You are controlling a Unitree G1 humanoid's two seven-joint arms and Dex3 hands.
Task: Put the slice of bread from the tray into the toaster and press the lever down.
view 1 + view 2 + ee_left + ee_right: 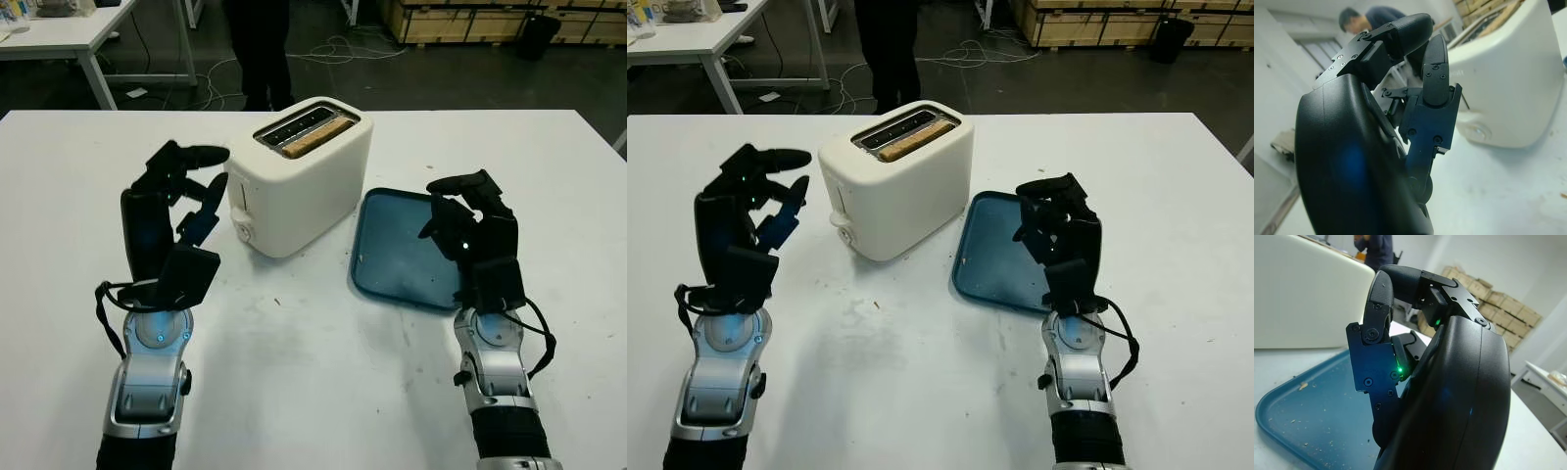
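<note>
A white toaster [304, 186] stands at the middle of the white table, and a slice of bread [315, 137] sits down in its nearer slot with the brown top edge showing. The blue tray [397, 255] to its right holds only crumbs. My left hand [191, 196] is raised just left of the toaster's end face, which has the lever slot and a round knob [243, 232]. It is nearly closed, close to that face and not touching it. My right hand [460, 211] is nearly closed, held above the tray's right edge. The toaster [1508, 93] and tray [1308, 416] show behind the hands in the wrist views.
A person in dark trousers [260, 49] stands behind the table's far edge. Another white table [59, 34] is at the back left, and stacked boxes [490, 20] at the back right. Cables lie on the floor. Bare tabletop [313, 372] lies between my arms.
</note>
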